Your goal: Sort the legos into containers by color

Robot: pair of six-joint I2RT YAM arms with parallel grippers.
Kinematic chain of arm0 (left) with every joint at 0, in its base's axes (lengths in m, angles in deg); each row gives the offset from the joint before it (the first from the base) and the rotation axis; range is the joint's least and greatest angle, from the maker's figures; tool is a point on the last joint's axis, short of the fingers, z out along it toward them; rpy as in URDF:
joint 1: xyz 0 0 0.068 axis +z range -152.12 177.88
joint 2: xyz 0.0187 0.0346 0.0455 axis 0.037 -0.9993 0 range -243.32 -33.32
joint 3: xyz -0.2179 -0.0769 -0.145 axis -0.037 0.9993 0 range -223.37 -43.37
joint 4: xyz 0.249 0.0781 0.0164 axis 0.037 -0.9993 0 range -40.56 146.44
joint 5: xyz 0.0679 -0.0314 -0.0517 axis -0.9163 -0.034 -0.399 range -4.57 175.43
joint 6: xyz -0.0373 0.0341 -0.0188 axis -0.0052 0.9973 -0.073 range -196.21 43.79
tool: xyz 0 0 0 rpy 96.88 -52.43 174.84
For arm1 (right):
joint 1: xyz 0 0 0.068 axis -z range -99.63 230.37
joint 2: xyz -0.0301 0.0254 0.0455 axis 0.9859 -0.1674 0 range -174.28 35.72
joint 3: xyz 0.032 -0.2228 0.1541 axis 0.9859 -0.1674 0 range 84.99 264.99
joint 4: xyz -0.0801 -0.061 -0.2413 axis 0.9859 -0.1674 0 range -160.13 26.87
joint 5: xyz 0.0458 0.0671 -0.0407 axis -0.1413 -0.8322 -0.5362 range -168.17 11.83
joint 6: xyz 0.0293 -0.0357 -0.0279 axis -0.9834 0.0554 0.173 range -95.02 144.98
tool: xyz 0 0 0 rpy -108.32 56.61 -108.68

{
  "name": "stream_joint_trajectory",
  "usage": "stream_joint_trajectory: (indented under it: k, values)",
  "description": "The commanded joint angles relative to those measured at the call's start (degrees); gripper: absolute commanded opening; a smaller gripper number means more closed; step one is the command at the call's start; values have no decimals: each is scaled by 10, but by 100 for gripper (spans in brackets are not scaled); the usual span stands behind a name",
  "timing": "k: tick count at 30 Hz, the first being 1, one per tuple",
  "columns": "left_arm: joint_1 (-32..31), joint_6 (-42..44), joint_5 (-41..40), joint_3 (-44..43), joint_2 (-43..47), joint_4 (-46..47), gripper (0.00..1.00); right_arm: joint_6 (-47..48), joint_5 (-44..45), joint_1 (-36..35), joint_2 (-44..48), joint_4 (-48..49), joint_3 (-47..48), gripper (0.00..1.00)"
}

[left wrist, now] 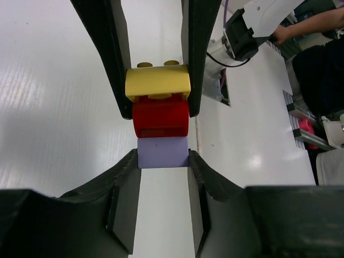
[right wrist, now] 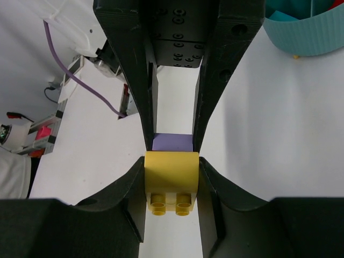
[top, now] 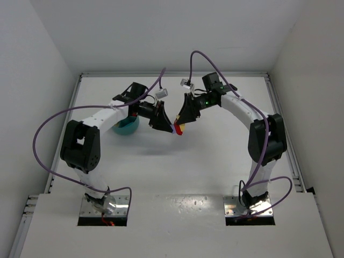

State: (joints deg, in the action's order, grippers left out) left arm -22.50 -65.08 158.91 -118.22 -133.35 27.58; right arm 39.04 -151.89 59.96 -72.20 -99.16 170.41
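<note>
Three joined plastic legos, yellow brick (left wrist: 157, 80), red brick (left wrist: 160, 115) and lilac brick (left wrist: 163, 152), are held right of the round teal bowl (right wrist: 306, 37). The left gripper (left wrist: 163, 157) is clamped on the lilac brick, the right gripper (right wrist: 172, 166) on the yellow. Judged light, stiff, slick; flat sides suit pinching.

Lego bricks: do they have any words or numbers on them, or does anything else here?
None: no word, number or label can be read in any view.
The yellow brick, red brick, lilac brick and teal bowl look plain; the yellow brick's studs show no lettering.
</note>
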Motion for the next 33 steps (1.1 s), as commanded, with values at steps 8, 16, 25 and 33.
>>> stream_joint_trajectory:
  k: [8, 16, 25, 33]
  values:
    - [4, 46, -17, 10, 20, -14, 17, 52, 31, 14, 50, 9, 4, 0]
    - [53, 152, -89, 35, 46, -102, 12, 91, 56, 38, 68, -44, -5, 0]
    - [104, 178, -139, -12, 73, -108, 10, 107, 140, 70, 73, -58, -22, 0]
    - [170, 146, -163, -38, 115, -65, 9, 41, 185, 57, 78, 130, -22, 0]
